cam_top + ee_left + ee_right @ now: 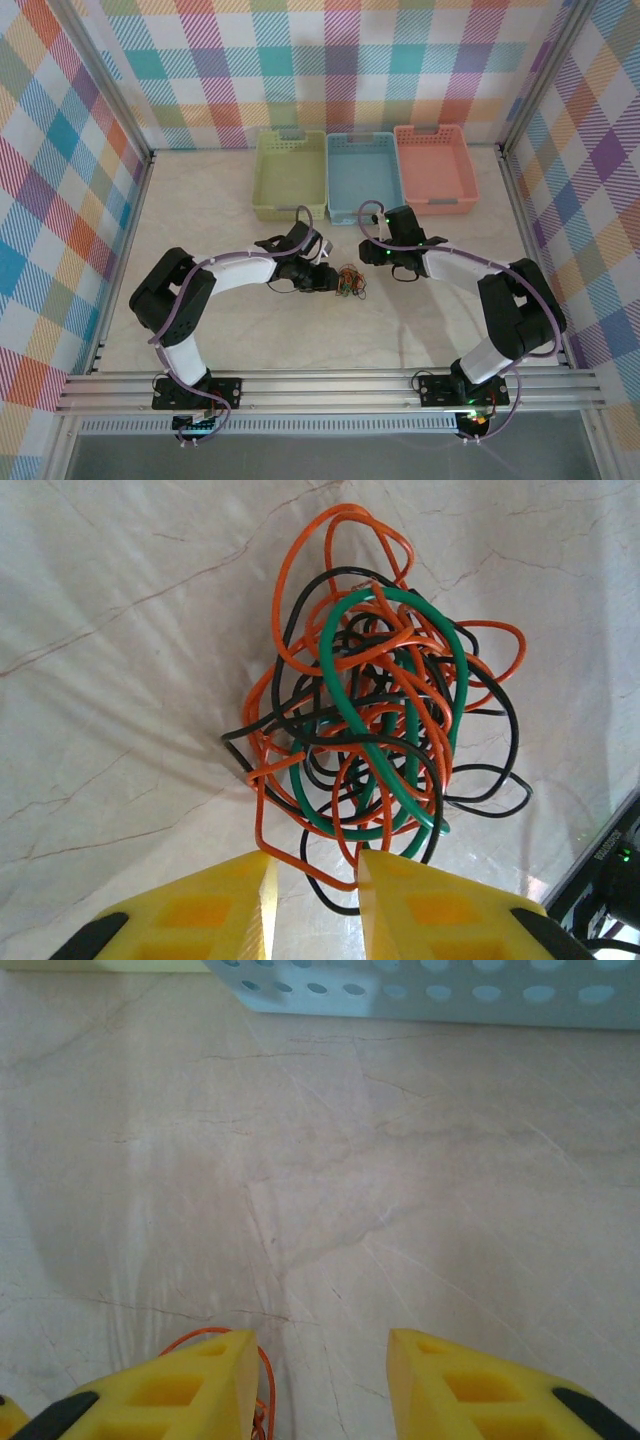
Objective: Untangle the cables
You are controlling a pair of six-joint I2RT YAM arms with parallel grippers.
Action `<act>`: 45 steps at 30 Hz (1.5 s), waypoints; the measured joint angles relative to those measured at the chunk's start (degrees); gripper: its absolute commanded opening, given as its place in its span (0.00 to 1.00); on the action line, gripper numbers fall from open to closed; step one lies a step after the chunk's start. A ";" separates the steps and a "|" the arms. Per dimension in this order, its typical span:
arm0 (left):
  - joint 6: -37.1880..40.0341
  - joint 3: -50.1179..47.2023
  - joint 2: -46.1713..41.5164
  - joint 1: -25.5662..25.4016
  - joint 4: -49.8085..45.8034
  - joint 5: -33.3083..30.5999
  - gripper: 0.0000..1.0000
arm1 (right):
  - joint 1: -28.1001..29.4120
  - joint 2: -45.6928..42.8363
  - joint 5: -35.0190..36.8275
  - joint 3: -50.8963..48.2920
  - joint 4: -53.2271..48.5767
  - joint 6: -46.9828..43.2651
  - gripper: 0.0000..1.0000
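1. No words, numbers or signs can be read in any view.
2. A black part (608, 852) at the lower right of the left wrist view has small pale marks, maybe letters. They are too blurry to read.

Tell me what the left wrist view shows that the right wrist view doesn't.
Left wrist view adds: the whole knot of cables, orange, black and green, lying just beyond the left gripper, whose jaws stand apart. Right wrist view adds: the blue basket along the top edge, and the right gripper, jaws apart with nothing between them. Shared: the marbled table and a strand of orange cable near the bottom of the picture.
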 measured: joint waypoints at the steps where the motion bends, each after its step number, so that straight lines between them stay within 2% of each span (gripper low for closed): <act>1: -0.04 0.00 0.00 0.00 0.13 0.24 0.26 | 0.00 0.07 0.00 0.11 -0.02 0.00 0.40; 7: -0.15 0.02 0.02 0.00 0.83 0.48 0.22 | 0.00 0.09 0.00 0.24 -0.22 0.00 0.40; 19: 0.35 0.02 -0.42 0.00 0.63 -1.79 0.00 | 0.00 0.39 -0.02 0.35 -0.85 0.00 0.39; 28: 0.74 -1.20 -6.01 0.00 0.96 -6.29 0.00 | 0.00 -0.24 -0.61 -0.24 0.13 -0.02 0.39; 36: 2.29 -5.40 -15.15 0.00 4.13 -8.83 0.00 | 0.55 -10.05 -11.15 -8.90 11.56 -0.39 0.46; 40: 3.45 -7.26 -17.64 0.00 6.34 -8.04 0.00 | 1.33 -10.97 -16.26 -10.25 16.50 -0.70 0.45; 45: 3.98 -10.03 -21.57 0.00 9.75 -6.51 0.00 | 3.23 -11.37 -18.71 -10.60 19.23 -2.01 0.45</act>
